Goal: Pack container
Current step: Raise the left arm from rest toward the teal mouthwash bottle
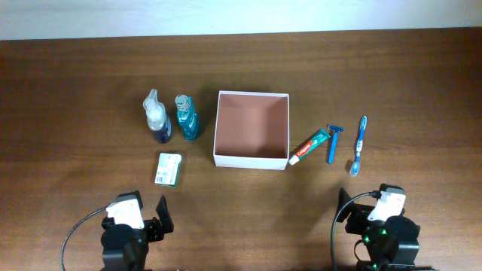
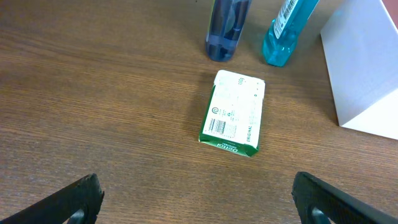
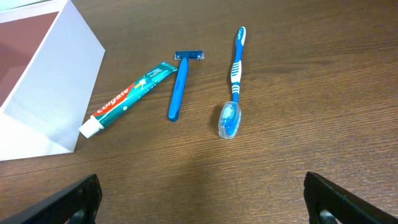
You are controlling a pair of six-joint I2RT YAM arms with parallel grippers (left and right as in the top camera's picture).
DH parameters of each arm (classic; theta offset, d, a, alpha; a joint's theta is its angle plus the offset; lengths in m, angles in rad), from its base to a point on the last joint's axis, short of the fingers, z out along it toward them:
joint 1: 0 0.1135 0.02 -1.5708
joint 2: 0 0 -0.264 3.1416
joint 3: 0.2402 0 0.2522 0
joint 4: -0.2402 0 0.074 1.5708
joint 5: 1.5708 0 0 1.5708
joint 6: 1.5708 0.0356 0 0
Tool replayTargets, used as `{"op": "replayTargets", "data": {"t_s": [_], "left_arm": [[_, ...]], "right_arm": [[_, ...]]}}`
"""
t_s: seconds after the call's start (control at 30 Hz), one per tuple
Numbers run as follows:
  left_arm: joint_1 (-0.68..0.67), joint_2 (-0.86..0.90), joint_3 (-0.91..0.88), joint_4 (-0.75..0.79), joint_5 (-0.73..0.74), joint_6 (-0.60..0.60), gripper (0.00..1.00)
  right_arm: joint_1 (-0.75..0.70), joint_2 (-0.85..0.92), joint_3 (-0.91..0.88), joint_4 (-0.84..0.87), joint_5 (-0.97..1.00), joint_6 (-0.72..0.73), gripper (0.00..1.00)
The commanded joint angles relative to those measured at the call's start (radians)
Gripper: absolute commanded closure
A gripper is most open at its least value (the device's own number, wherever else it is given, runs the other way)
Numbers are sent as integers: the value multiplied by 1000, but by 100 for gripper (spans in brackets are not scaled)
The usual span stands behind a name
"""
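Observation:
The container (image 1: 251, 160), a square white box with a reddish-brown inside, sits empty at the table's middle; its wall shows in the left wrist view (image 2: 364, 68) and the right wrist view (image 3: 56, 93). Left of it stand a dark spray bottle (image 1: 157, 117) and a teal bottle (image 1: 187, 117), with a white-and-green packet (image 1: 169, 168) in front. Right of it lie a toothpaste tube (image 1: 309, 146), a blue razor (image 1: 332, 142) and a blue toothbrush (image 1: 359, 144). My left gripper (image 2: 198, 202) and right gripper (image 3: 202, 202) are open and empty near the front edge.
A white wall or surface (image 1: 241, 15) runs along the table's far edge. The packet (image 2: 233, 112) lies flat just ahead of my left gripper. The toothpaste (image 3: 127, 99), razor (image 3: 179, 87) and toothbrush (image 3: 233, 81) lie ahead of my right gripper.

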Motion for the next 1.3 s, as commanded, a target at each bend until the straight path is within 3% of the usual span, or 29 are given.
{"op": "replayTargets", "data": {"t_s": [0.0,1.27], "left_arm": [[-4,-10,-5,2,11,-9,1],[-4,-10,-5,23,-4,-9,1]], "right_arm": [[-7,-9,-2,2,-6,-1,2],[-7,-9,-2,2,-6,-1,1]]}}
